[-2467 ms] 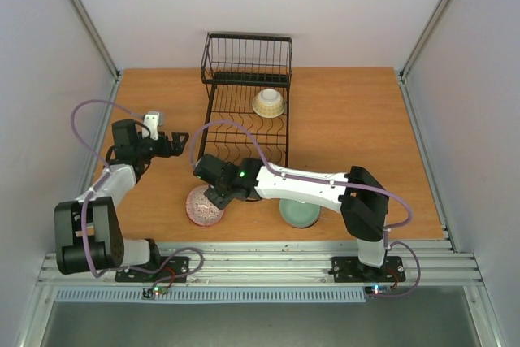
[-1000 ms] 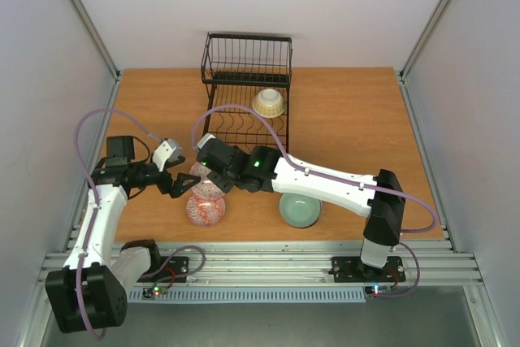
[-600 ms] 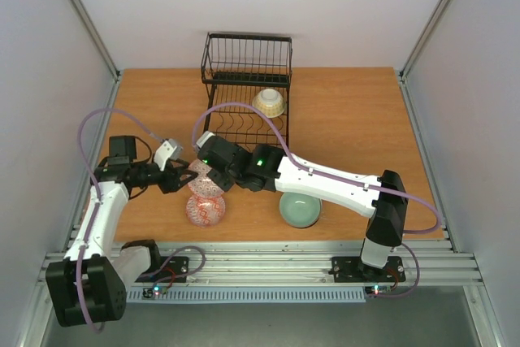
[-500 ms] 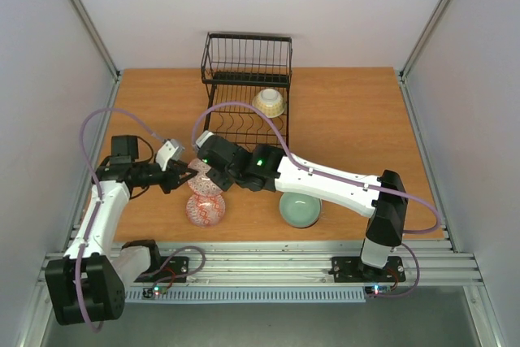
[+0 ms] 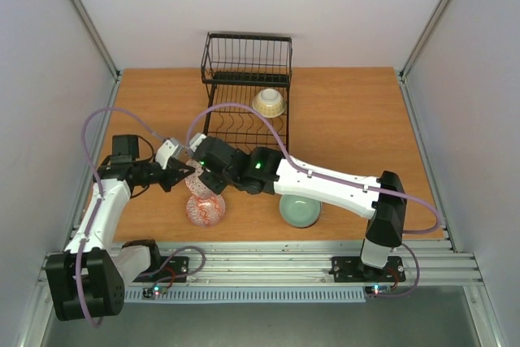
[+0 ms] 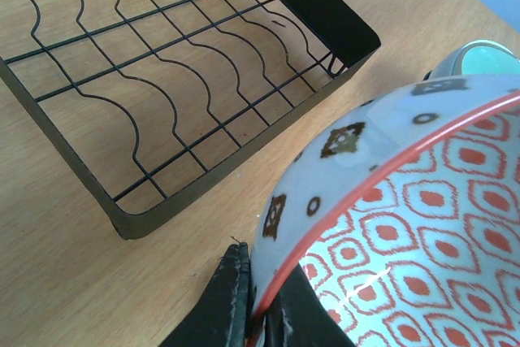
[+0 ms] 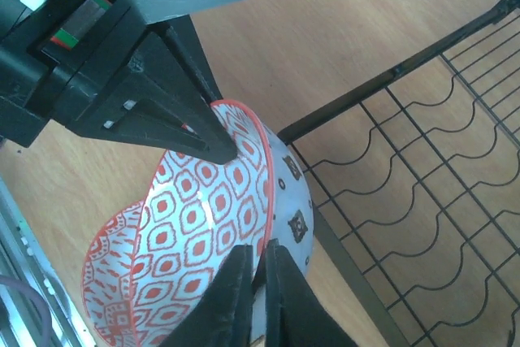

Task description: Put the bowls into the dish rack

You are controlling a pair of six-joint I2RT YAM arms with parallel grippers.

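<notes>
**Top view.** One cream bowl (image 5: 268, 103) stands in the rack (image 5: 244, 123), the only bowl loaded so far; the tall basket at the rack's far end looks empty. At least three bowls are left. A red-patterned bowl (image 5: 197, 182) hangs just off the rack's near-left corner, pinched between the left gripper (image 5: 187, 171) and the right gripper (image 5: 202, 174). A second red bowl (image 5: 205, 210) sits on the table (image 5: 349, 119) directly below it, and a green bowl (image 5: 299, 211) lies almost fully in view beside the right arm. This reads as a handover, with the task at an early stage.

**Left wrist view.** The left gripper (image 6: 252, 306) is closed tight on the held bowl's (image 6: 406, 225) rim. The near slots of the rack (image 6: 162, 79) are bare. The green bowl (image 6: 481, 54) peeps past the rim.

**Right wrist view.** The right gripper (image 7: 258, 270) is clamped on the near rim of the held bowl (image 7: 219, 209), and the left gripper (image 7: 221, 150) bites the opposite rim. The second red bowl (image 7: 110, 290) shows below. The rack (image 7: 422, 168) slots seen here hold nothing.
</notes>
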